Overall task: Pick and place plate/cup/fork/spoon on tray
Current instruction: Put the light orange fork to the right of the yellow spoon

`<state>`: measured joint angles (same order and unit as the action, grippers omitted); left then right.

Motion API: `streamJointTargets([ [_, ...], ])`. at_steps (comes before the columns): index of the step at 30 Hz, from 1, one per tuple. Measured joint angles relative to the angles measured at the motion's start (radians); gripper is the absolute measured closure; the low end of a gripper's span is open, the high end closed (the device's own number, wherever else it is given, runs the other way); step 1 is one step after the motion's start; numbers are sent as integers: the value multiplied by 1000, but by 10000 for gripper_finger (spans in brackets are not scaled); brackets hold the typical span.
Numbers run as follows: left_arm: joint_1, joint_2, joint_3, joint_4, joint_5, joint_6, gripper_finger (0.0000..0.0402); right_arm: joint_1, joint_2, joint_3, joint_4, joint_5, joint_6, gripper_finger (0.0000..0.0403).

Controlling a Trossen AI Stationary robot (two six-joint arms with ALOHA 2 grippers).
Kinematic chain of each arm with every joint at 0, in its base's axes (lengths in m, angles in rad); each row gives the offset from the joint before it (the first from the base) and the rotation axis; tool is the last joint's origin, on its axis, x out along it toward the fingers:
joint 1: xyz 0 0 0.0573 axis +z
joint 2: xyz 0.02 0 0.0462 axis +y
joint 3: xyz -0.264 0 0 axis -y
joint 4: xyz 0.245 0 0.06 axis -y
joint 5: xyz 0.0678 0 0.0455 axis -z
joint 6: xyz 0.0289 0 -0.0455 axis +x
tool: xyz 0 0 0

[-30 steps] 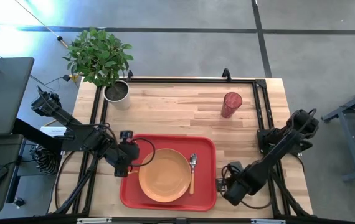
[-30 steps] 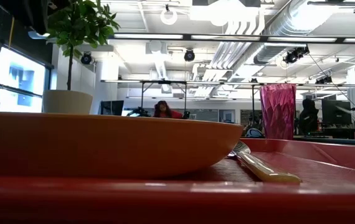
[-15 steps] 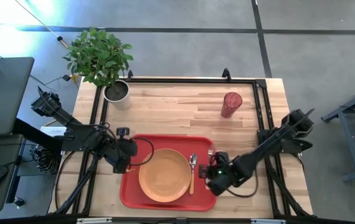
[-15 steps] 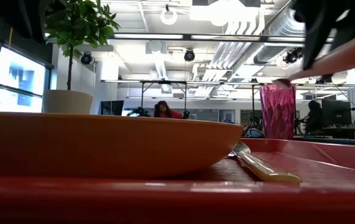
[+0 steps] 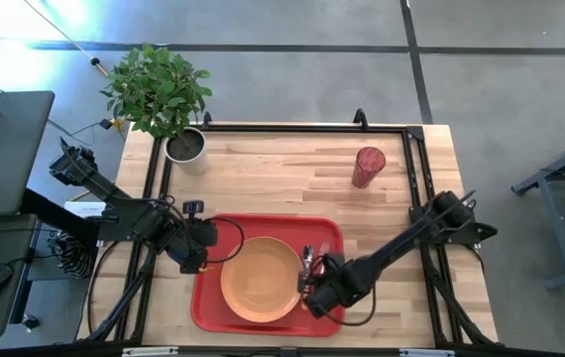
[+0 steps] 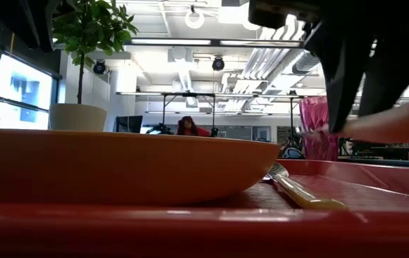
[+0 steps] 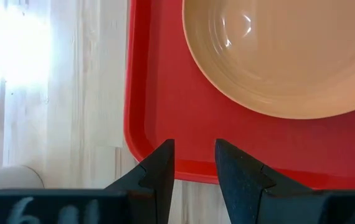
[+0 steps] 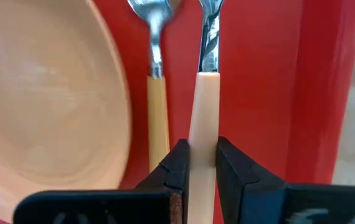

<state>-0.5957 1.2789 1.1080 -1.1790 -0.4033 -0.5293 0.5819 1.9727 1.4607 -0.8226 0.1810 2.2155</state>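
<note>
The red tray (image 5: 330, 238) lies at the table's near middle. The orange plate (image 5: 260, 280) rests on it, and the tan-handled spoon (image 8: 157, 93) lies on the tray floor right of the plate. My right gripper (image 5: 314, 288) is over the tray beside the spoon, shut on the fork (image 8: 207, 56). My left gripper (image 5: 196, 250) hovers over the tray's left rim (image 7: 134, 134), its fingers a little apart and empty. The dark red cup (image 5: 368, 166) stands on the wood at the far right. My right gripper pinches the fork's orange-pink handle (image 8: 203, 124) between its two fingers, back from the tines. The fingers (image 6: 341, 86) come from above and lie across the handle. The fork hangs nearly level above the tray floor, parallel to the spoon, tines (image 6: 306, 132) toward the far edge.
A white plant pot (image 5: 185, 147) with a leafy plant stands at the table's far left corner. Bare wood lies between the tray and the cup. A black frame (image 5: 411, 159) runs along the table's edges.
My right gripper has gone from the table's near right corner toward the left, over the tray's right rim, carrying the fork, and is now beside the spoon. The fork stays clear of the tray.
</note>
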Motion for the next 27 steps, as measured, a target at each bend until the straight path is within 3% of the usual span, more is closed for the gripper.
streamJointTargets([
  [8, 0, 0, 0, 0, -12, 3, 298, 0, 50, 28, -24, -82, 20, 371],
  [27, 0, 0, 0, -2, -32, 10, 298, -51, 77, 28, -55, -77, -74, 372],
])
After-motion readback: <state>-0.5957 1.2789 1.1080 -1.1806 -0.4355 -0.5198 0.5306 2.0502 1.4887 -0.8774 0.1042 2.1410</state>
